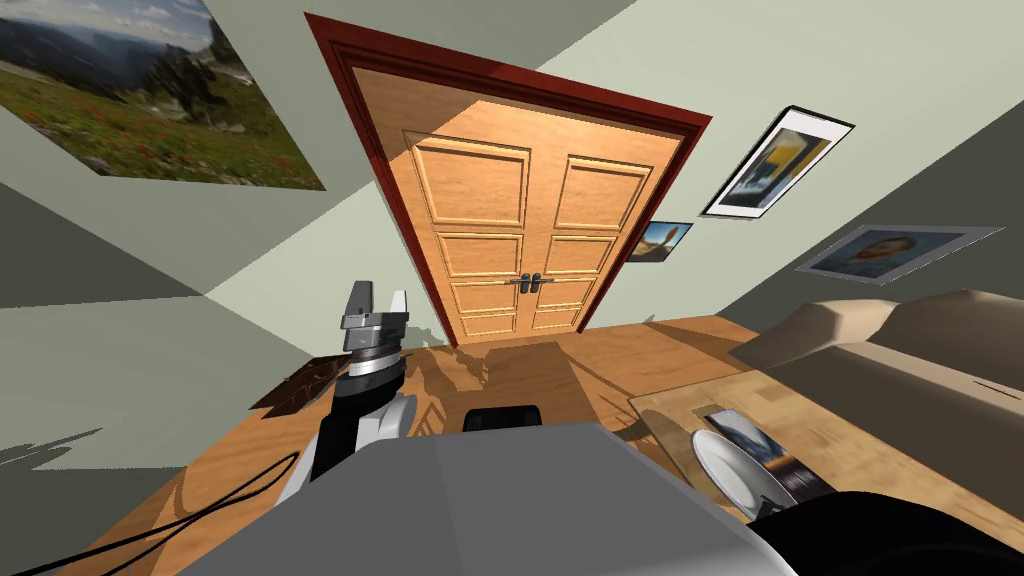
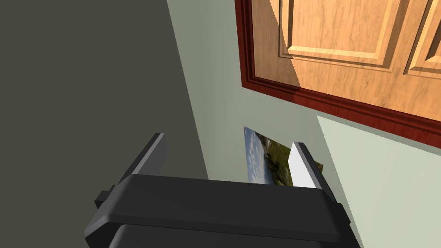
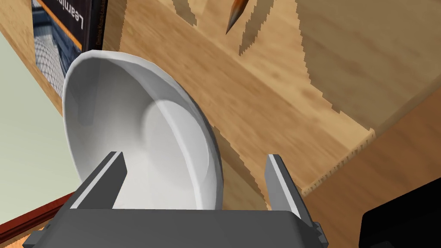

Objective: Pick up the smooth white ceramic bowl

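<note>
Pale green walls and a panelled wooden double door (image 1: 500, 230) close off the room ahead, and the light wooden desk (image 1: 870, 440) stands to our right. On that desk, close to the edge nearest us, sits the white bowl (image 1: 728, 468). A dark-covered book (image 1: 775, 458) lies on the desk just beyond it; whether the two touch we cannot tell. Our right pincer (image 3: 194, 157) hangs over the desk (image 3: 293, 112) at the bowl (image 3: 142, 129), its fingers apart and still short of the near rim. One finger (image 3: 103, 176) lies over the bowl's hollow, the other finger (image 3: 280, 181) over bare desk outside the bowl's wall. Nothing is clamped yet, so we judge the last of the reach, the closing and the lift left to do. Our left pincer (image 1: 379, 300) is raised well apart from the desk; its wrist view shows the left pincer (image 2: 228, 142) with fingers apart, holding nothing. For room, the desk offers open wood on the outer finger's side, up to its edge, with the floor (image 3: 387, 163) beyond. A pointed brown thing (image 3: 236, 15), perhaps a pencil, shows farther in across the desk, clear of the grip. The book (image 3: 60, 26) is the close neighbour, so a straight lift off the desk looks safer to us than any slide.
</note>
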Motion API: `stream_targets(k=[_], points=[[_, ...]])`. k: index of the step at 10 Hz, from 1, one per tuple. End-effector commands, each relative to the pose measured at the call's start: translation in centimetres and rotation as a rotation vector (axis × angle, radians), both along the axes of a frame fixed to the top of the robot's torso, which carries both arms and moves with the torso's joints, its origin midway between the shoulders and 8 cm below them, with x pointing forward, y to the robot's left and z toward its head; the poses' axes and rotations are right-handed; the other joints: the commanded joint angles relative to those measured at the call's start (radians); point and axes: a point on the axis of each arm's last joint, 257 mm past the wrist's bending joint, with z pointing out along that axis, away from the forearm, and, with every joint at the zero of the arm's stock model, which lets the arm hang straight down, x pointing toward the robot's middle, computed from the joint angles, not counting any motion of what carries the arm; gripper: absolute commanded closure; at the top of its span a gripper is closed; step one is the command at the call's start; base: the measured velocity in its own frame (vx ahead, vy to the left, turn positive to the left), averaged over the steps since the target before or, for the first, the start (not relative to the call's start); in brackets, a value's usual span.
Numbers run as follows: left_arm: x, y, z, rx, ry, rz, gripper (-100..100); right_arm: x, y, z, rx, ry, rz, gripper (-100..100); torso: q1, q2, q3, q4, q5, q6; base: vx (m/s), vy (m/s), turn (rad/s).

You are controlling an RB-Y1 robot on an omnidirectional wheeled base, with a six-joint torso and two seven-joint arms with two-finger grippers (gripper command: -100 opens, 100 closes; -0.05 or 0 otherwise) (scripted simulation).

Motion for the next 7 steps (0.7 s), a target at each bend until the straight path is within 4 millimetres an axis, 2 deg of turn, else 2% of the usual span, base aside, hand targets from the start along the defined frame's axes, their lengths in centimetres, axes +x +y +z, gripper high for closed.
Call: stream_targets(k=[1, 2, 4, 6, 7], points=[[0.0, 0.0, 0.0, 0.0, 0.0, 0.0, 0, 1.0, -0.5, -0.2, 0.001, -0.005, -0.006, -100, 0.0, 0.0, 0.0, 0.0, 0.0, 0.0, -0.118, 0.044, 0.099], [0.0, 0.0, 0.0, 0.0, 0.0, 0.0, 0, 0.6, -0.9, -0.1, -0.007, 0.002, -0.012, -100, 0.001, 0.001, 0.001, 0.0, 0.0, 0.001, -0.057, 0.037, -0.025], [0.0, 0.0, 0.0, 0.0, 0.0, 0.0, 0, 2.0, -1.8, -0.1, -0.007, 0.004, -0.016, -100, 0.003, 0.001, 0.001, 0.0, 0.0, 0.0, -0.111, 0.058, 0.129], [0.0, 0.0, 0.0, 0.0, 0.0, 0.0, 0, 2.0, -1.9, -0.1, -0.003, -0.008, -0.034, -100, 0.001, -0.001, 0.0, 0.0, 0.0, 0.002, -0.031, 0.011, -0.014], [0.0, 0.0, 0.0, 0.0, 0.0, 0.0, 0, 2.9, -2.3, -0.2, 0.005, 0.006, -0.024, -100, -0.001, -0.003, -0.001, -0.001, 0.0, 0.002, -0.092, 0.025, 0.141]])
